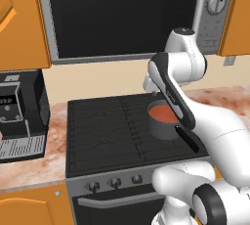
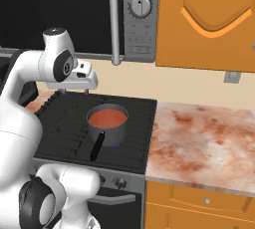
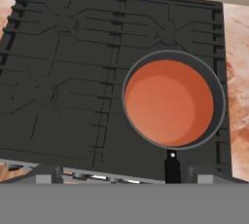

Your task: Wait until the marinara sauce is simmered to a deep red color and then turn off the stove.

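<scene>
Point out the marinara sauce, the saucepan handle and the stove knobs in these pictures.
marinara sauce (image 3: pixel 168 102), hand view, middle of the orange-red surface.
saucepan handle (image 2: pixel 96 147), right base view, midway along the black handle.
stove knobs (image 1: pixel 115 183), left base view, the middle one of three visible knobs.

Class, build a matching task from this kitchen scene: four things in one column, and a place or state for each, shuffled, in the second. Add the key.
1. marinara sauce
2. saucepan
3. microwave
4. gripper

A. mounted above the stove
B. orange-red, fills the pan
C. open, above the cooktop's back
D. on the front right burner, handle toward the knobs

Pairs: 1-B, 2-D, 3-A, 4-C
</scene>
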### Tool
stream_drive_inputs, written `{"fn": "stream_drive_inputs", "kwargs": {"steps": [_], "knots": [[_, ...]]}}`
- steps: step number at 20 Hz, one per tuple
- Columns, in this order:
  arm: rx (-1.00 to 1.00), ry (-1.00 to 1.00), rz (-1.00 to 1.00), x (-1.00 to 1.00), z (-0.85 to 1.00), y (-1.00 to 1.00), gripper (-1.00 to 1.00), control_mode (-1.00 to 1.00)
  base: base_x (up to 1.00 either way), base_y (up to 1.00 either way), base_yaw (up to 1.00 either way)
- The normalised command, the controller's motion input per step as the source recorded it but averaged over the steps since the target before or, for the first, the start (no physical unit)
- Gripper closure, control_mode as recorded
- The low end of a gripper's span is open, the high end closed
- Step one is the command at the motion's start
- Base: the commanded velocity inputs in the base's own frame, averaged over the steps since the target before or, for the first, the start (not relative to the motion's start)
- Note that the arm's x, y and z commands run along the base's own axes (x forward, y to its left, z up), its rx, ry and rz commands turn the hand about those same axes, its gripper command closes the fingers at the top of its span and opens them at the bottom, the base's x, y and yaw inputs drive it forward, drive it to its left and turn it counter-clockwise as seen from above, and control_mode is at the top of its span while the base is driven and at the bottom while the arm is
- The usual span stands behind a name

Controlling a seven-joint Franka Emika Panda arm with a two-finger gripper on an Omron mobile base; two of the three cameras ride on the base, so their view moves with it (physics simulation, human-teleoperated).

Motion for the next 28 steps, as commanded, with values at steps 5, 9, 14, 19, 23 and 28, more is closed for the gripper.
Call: {"fn": "stream_drive_inputs", "kwargs": {"steps": [5, 9, 14, 19, 23, 28], "knots": [[0.0, 0.0, 0.0, 0.0, 0.0, 0.0, -1.0, -1.0, 0.0, 0.0, 0.0], [0.0, 0.0, 0.0, 0.0, 0.0, 0.0, -1.0, -1.0, 0.0, 0.0, 0.0], [0.0, 0.0, 0.0, 0.0, 0.0, 0.0, -1.0, -1.0, 0.0, 0.0, 0.0], [0.0, 0.0, 0.0, 0.0, 0.0, 0.0, -1.0, -1.0, 0.0, 0.0, 0.0], [0.0, 0.0, 0.0, 0.0, 0.0, 0.0, -1.0, -1.0, 0.0, 0.0, 0.0], [0.0, 0.0, 0.0, 0.0, 0.0, 0.0, -1.0, -1.0, 0.0, 0.0, 0.0]]}}
